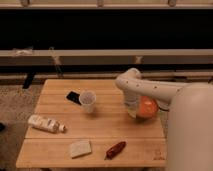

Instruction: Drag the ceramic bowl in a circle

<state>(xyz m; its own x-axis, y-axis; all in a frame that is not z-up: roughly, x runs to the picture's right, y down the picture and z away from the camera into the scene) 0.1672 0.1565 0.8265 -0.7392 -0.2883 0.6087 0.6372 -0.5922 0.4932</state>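
The ceramic bowl (148,107) is orange-red and sits near the right edge of the wooden table (60,150), partly hidden behind my white arm. My gripper (133,111) reaches down at the bowl's left rim, touching or just inside it. The small translucent plastic cup (88,101) stands upright to the left of the bowl, well apart from it.
A black flat object (74,97) lies beside the cup. A white bottle (45,123) lies on its side at the left. A pale sponge (80,148) and a red packet (116,149) lie near the front edge. A dark wall runs behind the table.
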